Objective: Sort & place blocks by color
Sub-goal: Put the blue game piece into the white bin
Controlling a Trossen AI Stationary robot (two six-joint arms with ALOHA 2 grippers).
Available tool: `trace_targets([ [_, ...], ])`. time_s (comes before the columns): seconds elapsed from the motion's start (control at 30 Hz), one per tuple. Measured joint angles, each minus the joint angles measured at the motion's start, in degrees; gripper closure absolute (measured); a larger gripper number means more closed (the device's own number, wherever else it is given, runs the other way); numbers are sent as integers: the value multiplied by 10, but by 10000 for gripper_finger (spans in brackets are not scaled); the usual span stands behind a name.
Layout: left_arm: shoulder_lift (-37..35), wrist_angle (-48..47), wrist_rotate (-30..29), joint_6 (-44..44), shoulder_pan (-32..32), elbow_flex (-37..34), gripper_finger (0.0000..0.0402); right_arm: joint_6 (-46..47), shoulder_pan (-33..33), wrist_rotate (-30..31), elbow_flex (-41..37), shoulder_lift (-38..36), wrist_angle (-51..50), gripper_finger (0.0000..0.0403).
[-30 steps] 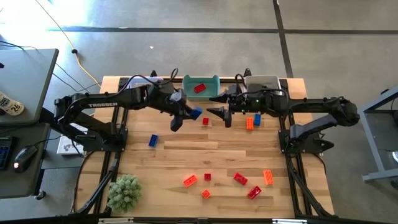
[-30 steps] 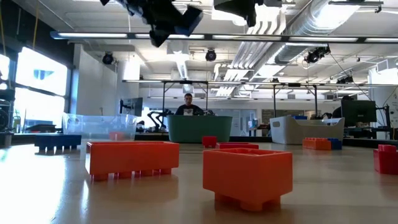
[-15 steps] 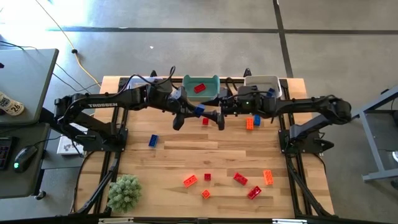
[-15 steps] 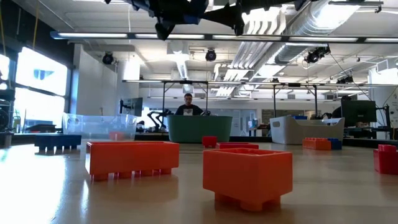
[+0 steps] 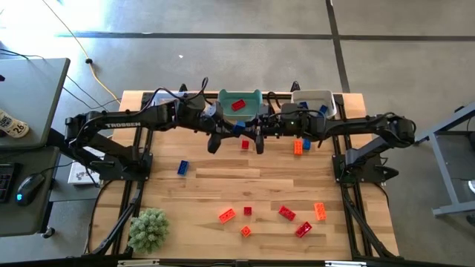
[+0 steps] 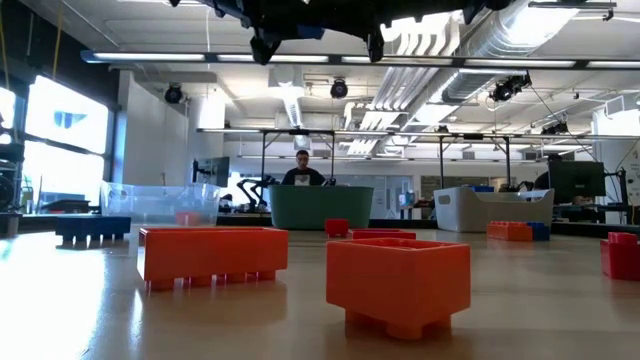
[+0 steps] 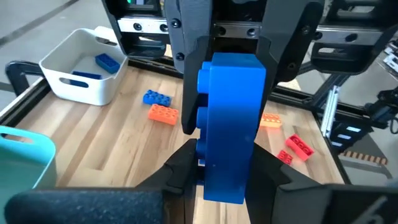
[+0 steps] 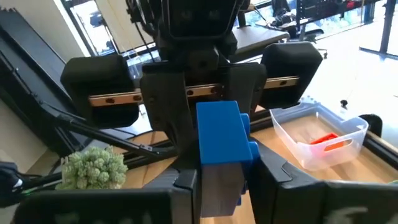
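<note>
Two arms meet above the table (image 5: 200, 185) just in front of the teal bin (image 5: 239, 104), the landmark used here. The left gripper (image 5: 223, 136) and the right gripper (image 5: 252, 136) face each other tip to tip, with one blue block (image 7: 229, 124) between them. In the left wrist view that block stands upright, clamped between the left gripper's own fingers (image 7: 180, 171), while the opposing fingers (image 7: 189, 68) of the right gripper flank its far end; they grip it too. The right wrist view shows the same block (image 8: 221, 134) end-on between both sets of fingers. Inside the teal bin lies one red block (image 5: 237, 105). The white bin (image 5: 315, 97), just right of the teal one, holds blue blocks (image 7: 107, 61). A clear bin (image 8: 320, 134) to the teal bin's left holds a red piece. In front of the teal bin, near the grippers, lie a small red cube (image 5: 246, 144) and an orange and blue pair (image 5: 301, 145). A lone blue block (image 5: 182, 167) lies farther forward and left. Well in front, near the table's front edge, are scattered red and orange blocks (image 5: 286, 213) and a fuzzy green plant (image 5: 148, 228).
</note>
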Motion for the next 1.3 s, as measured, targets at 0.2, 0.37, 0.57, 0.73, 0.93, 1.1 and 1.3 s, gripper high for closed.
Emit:
trace_targets([
  [0.2, 0, 0, -44, 18, -1, 0, 293, -9, 4, 28, 0, 0, -2, 336],
  [0.37, 0, 1, -50, 48, 0, 0, 255, -7, 4, 59, 0, 0, -26, 336],
  [0.57, 0, -1, -68, 49, 0, 0, 208, -23, -9, 140, 1, -9, -107, 336],
  [0.73, 0, -10, -99, 50, 0, 0, 187, -27, -40, 223, 1, -38, -220, 336],
  [0.93, 0, -8, -100, 50, 0, -4, 189, 18, -103, 309, 1, -72, -386, 336],
  [1.1, 0, -18, -108, 50, 1, -8, 190, 49, -170, 341, 0, -77, -493, 336],
  [1.3, 0, -29, -109, 46, 0, -8, 190, 49, -256, 350, 0, -71, -550, 336],
])
